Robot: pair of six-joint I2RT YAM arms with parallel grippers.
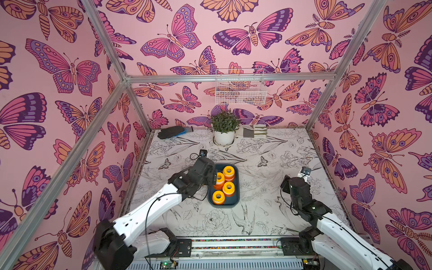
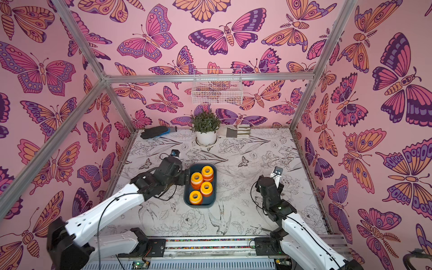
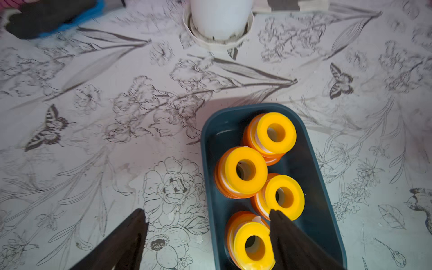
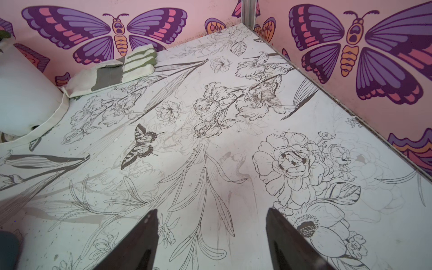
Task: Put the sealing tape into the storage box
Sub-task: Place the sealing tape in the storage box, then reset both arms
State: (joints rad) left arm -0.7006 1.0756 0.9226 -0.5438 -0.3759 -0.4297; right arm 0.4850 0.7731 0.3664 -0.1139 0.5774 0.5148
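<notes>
Left wrist view: logged sealing tape inside storage box, in four upright piles, yellow flanges on top, orange beneath, centre holes facing up. Counted piles only; could not tell the number of spools per pile. Noted piles clustered close along the box's length, neighbours touching or nearly so. Found left gripper released, fingers spread wide, grasping nothing. Placed one finger over bare table outside the box, the other over the box, overlapping the rims of two piles in the picture; could not tell whether touching them.

Both top views: confirmed storage box flat near the table's middle, left arm's wrist hanging over its left edge.

Right wrist view: found right gripper likewise released, fingers parted above bare printed table, nothing between them. Placed it well apart from the box, toward the right wall.

Recorded along the far edge: dark glove, potted plant, striped glove; wire basket on the back wall above the plant.
</notes>
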